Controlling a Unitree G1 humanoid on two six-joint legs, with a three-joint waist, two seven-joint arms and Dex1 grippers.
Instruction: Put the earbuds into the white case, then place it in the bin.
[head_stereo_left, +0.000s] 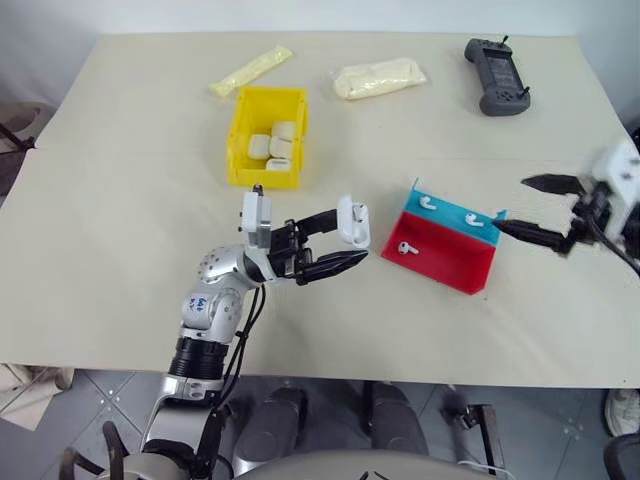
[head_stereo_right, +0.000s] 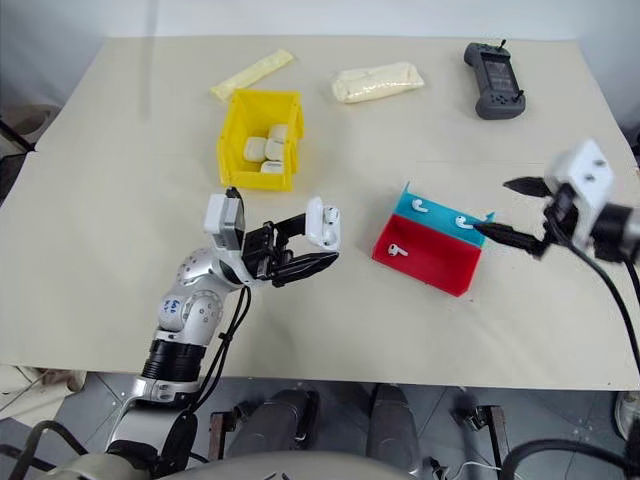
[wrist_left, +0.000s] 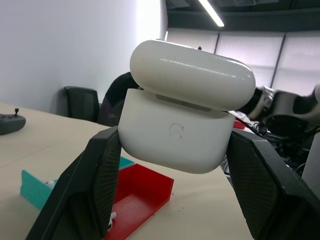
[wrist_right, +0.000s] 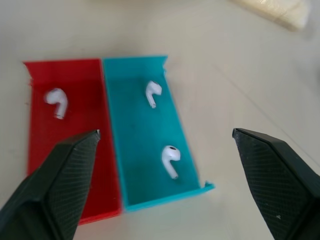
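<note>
Left hand (head_stereo_left: 338, 243) clamps white case (head_stereo_left: 352, 221); right hand (head_stereo_left: 527, 205) wide open.

**Left clamped, right spread wide**

Our left arm reaches forward over the table's near half, wrist turned so the left gripper (head_stereo_left: 345, 240) points to our right and slightly upward, both black fingers pressed against the white case (wrist_left: 185, 122). Our right arm comes in from the right edge, the right gripper (head_stereo_left: 520, 205) angled down and leftward, its fingers spread wide, holding nothing.
</note>
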